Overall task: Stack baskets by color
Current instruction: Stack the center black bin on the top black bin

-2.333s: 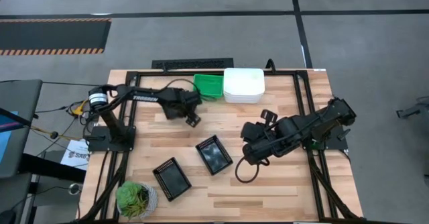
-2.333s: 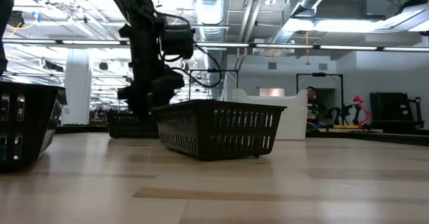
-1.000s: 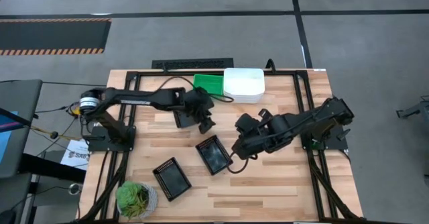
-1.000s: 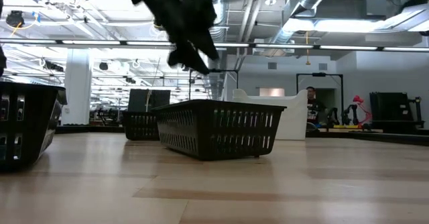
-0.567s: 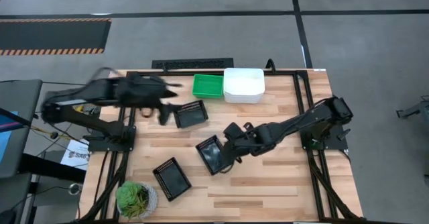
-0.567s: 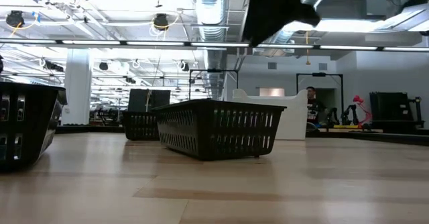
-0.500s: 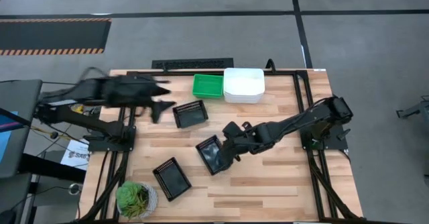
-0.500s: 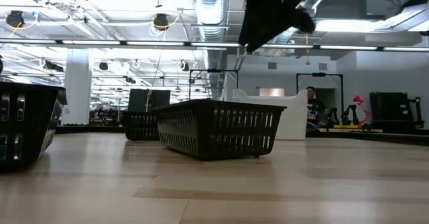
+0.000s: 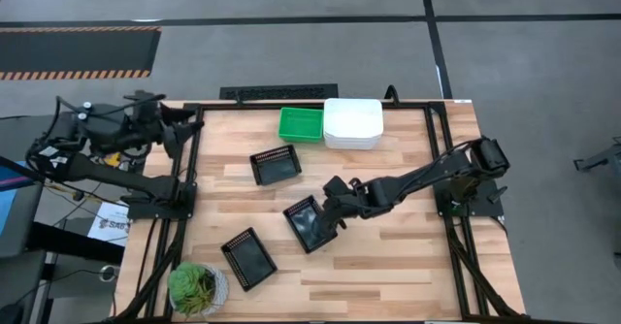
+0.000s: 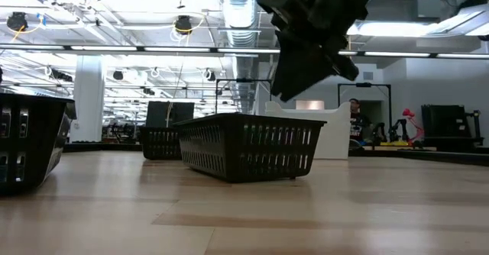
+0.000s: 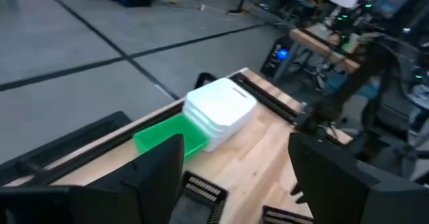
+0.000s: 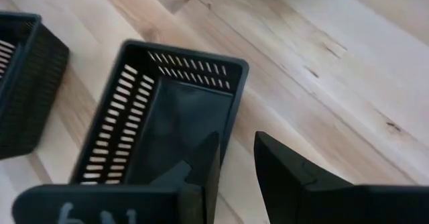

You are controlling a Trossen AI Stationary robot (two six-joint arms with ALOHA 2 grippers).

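Saw three black baskets lying singly and apart on the table (image 9: 408, 266): one toward the far side (image 9: 275, 164), one in the middle (image 9: 310, 223), one near the front left (image 9: 248, 258), just beside a potted plant (image 9: 197, 287). Found the green baskets (image 9: 301, 123) and the white baskets (image 9: 353, 122) already nested into two stacks side by side at the far edge, the white stack touching or nearly touching the green. Found the right gripper (image 9: 330, 210) reached out over the right-hand rim of the middle black basket and, in the low view, hanging above that rim rather than down on it. Noted its fingers (image 12: 209, 160) parted by a narrow gap lined up with the basket's wall, one over the inside and the other over the bare wood; nothing pinched. Spotted the left gripper (image 9: 179, 130) drawn back to the table's far left corner, well apart from every basket, with its fingers (image 11: 157, 170) spread wide and empty.
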